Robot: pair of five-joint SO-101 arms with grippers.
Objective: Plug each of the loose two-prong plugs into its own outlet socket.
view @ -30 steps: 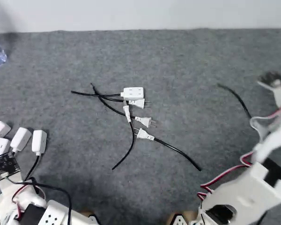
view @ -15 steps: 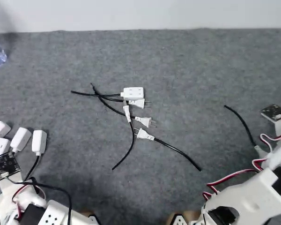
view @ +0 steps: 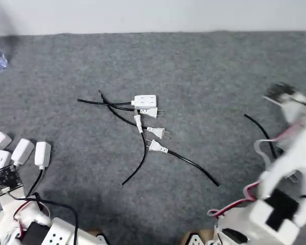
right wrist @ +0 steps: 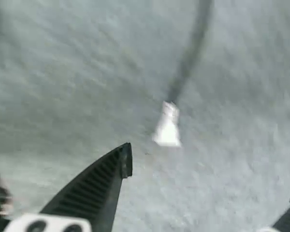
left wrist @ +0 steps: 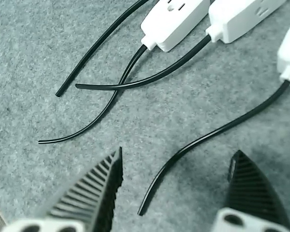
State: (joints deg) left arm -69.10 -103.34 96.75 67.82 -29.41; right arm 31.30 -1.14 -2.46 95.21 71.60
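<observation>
I see left gripper (left wrist: 174, 188) jaws spread, empty, over black cords (left wrist: 135, 82) trailing from four sockets (left wrist: 174, 19) by left arm. Right gripper (right wrist: 210, 176) jaws also spread, empty, over one white plug (right wrist: 167, 128) on grey mat (view: 219, 66). Four more plugs (view: 158, 132) lie mid-table, topmost just beside fifth socket (view: 145, 100).

Grey felt table (view: 219, 66) holds white plugs (view: 157, 132), outlet sockets (view: 42, 154), black cords (view: 194, 164).

The desk (view: 204, 66) is grey with a speckled felt look. The plugs (view: 157, 132) and outlet sockets (view: 145, 100) are white, their cords (view: 191, 163) black.
</observation>
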